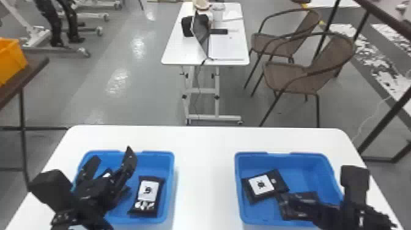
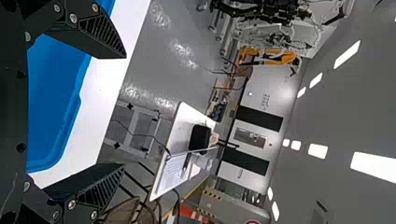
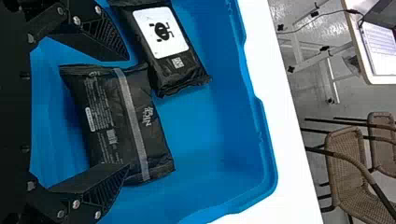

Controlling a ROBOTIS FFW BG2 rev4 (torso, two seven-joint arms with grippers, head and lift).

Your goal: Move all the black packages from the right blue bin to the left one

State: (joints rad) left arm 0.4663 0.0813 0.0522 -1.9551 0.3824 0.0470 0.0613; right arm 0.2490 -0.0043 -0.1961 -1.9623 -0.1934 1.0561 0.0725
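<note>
Both pairs of jaws spread; lower the right gripper point(image 3: 127, 112) squarely over the grey-striped flat black plastic package point(image 3: 109, 126), avoiding the white-labelled black pouch point(image 1: 261, 185) at ten o'clock

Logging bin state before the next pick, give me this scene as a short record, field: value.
right_bin: blue bin, two black packages
package_a: labelled package, white label up
package_b: striped package, grey stripe up, adjoining package_a
right_gripper: right gripper open, above package_b
left_bin: blue bin, at least one black package, white label up; rest partly hidden
left_gripper: left gripper open, above left bin
task_state: unfinished
</note>
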